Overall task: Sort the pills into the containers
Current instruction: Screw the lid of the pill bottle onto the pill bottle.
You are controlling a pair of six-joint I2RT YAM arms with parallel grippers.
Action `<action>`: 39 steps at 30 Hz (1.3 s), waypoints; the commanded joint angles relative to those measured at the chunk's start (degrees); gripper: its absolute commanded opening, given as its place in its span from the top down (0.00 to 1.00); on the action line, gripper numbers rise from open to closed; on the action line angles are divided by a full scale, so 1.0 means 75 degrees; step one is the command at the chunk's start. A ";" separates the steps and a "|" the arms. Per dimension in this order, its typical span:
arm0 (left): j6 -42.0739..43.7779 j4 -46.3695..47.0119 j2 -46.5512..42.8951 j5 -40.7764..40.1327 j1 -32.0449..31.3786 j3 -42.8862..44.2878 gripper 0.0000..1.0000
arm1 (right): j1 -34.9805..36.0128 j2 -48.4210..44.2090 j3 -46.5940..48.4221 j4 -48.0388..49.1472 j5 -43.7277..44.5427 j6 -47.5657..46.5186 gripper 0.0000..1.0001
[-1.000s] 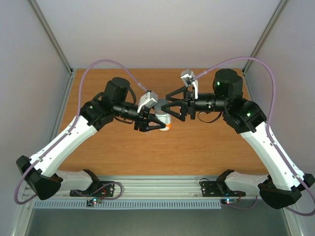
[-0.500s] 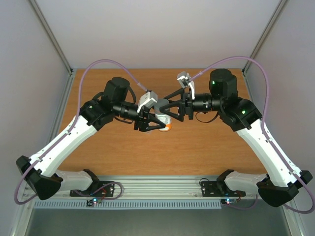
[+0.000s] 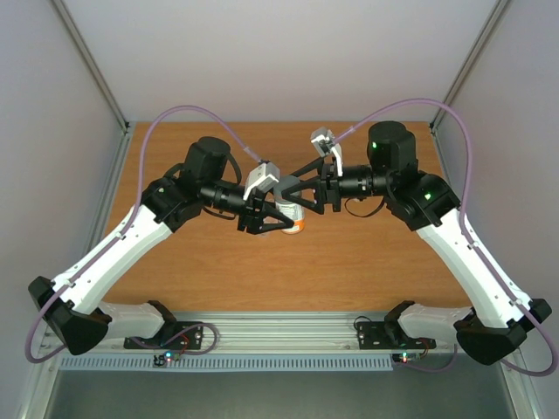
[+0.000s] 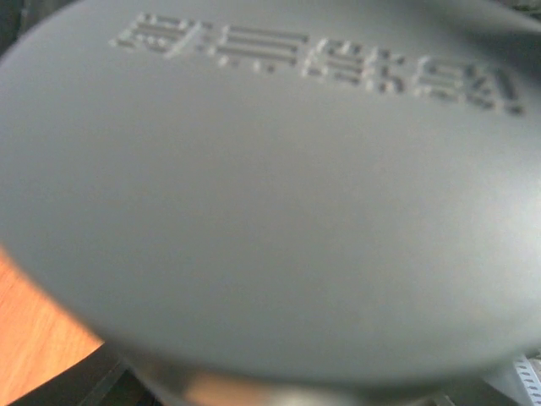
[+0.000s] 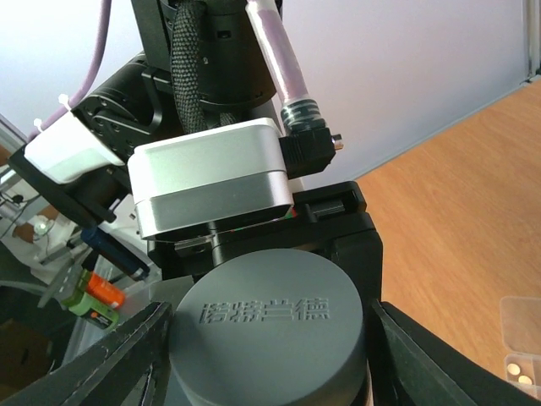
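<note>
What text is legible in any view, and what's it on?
Grey cap, right wrist view: one embossed row of about four characters, apparently Chinese. They appear to read 诺特兰德, the first being the least certain.
Same cap, left wrist view: the same embossed row, too blurred to read.
Bottle, top view: the orange-and-white label is too small to read.
No other words, numbers or signs are visible.
</note>
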 commanded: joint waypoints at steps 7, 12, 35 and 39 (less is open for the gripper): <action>0.0095 0.0205 0.0118 0.0233 0.0036 0.0241 1.00 | -0.0048 0.0135 0.0044 -0.0125 -0.0238 -0.0208 0.51; 0.0097 0.0221 0.0155 0.0205 0.0036 0.0268 1.00 | -0.0044 0.0150 0.0041 -0.0201 -0.0245 -0.0277 0.64; -0.0739 0.1263 0.0086 -0.0534 0.0029 0.0319 1.00 | 0.0112 -0.0389 -0.0679 0.0017 0.1529 -0.0166 0.76; -0.0984 0.1352 0.0089 -0.0852 0.0021 0.0389 1.00 | 0.0275 -0.0408 -0.0793 0.0053 0.1928 -0.0084 0.76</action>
